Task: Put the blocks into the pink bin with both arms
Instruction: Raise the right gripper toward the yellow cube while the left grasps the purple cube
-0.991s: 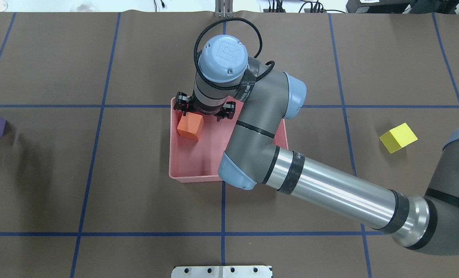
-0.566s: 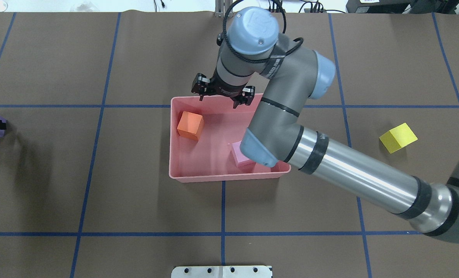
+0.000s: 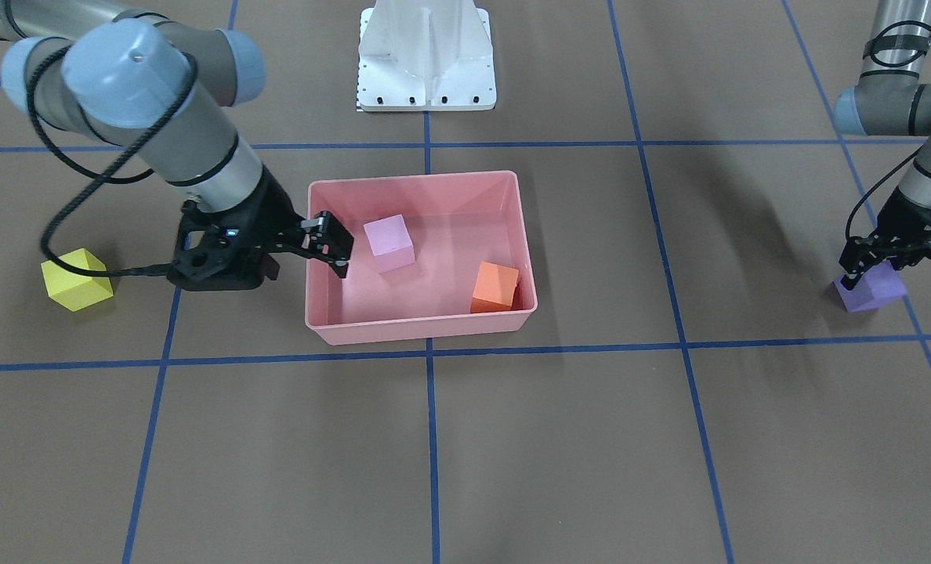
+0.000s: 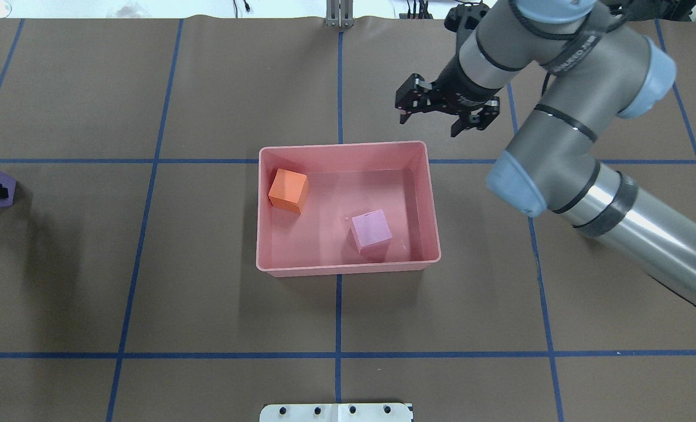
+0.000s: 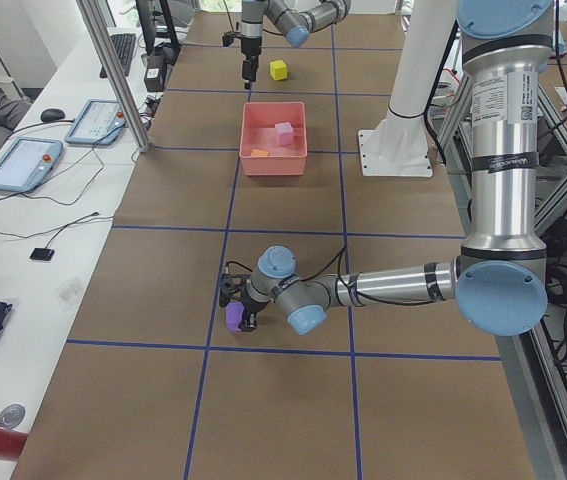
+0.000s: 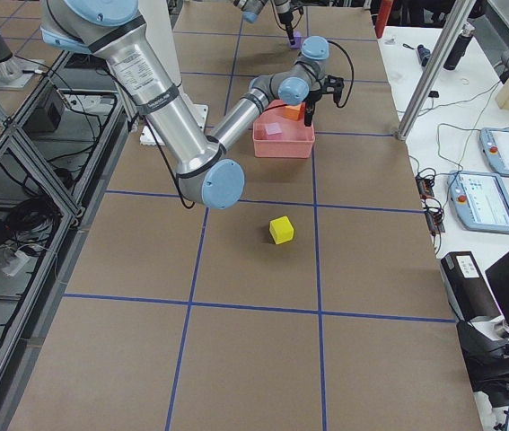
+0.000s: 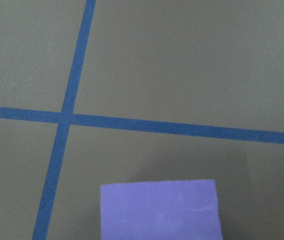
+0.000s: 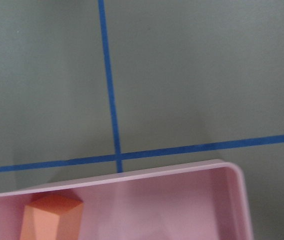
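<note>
Nearest the robot, a white base mount (image 4: 336, 412) is seen at the edge of the table (image 4: 149, 264). The table is covered in brown and marked with blue tape lines (image 4: 337, 316).

Next out, the pink bin (image 4: 348, 271) is set flat mid-table, straddling the centre tape line. Two cubes are held in it, both resting on its floor. The light pink cube (image 4: 371, 230) is toward the near right, clear of the right wall. The orange cube (image 4: 288, 190) is in the far left corner, just beside the left wall. The two are well apart.

Level with the bin, out on the flanks:
- The purple cube (image 3: 873, 288) is sat on the table far to the robot's left. The left gripper (image 3: 867, 272) is lowered onto it, with a finger seen down beside it. The cube appears to be clamped. Only the cube's top face is shown in the left wrist view, no fingers.
- The yellow cube (image 3: 76, 280) is sat on the table on the robot's right, well apart from the bin.

Farthest out, the right gripper (image 4: 431, 124) is held raised outside the bin, off its far right corner. Its jaws are spread wide and nothing is gripped.
</note>
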`<action>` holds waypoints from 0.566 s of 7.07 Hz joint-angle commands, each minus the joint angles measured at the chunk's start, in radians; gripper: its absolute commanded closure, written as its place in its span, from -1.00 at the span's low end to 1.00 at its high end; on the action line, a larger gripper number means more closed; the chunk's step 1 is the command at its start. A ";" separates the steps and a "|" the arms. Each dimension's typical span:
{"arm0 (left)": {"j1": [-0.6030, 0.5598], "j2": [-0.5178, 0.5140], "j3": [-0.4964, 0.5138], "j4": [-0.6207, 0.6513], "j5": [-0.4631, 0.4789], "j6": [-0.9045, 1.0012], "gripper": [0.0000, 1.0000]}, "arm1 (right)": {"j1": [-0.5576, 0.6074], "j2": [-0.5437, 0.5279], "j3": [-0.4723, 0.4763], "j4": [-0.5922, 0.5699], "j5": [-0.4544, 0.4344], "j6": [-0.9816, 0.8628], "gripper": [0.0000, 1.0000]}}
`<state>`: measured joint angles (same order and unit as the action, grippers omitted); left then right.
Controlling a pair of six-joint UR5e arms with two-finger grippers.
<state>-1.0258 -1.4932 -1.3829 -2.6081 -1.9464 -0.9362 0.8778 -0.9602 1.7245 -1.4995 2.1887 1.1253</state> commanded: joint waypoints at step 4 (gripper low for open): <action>-0.147 -0.075 -0.227 0.336 -0.227 0.003 1.00 | 0.248 -0.407 0.153 -0.190 0.006 -0.787 -0.98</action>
<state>-1.1191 -1.5208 -1.5048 -2.4573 -2.1211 -0.9324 1.0804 -1.2756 1.8727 -1.6972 2.1972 0.4793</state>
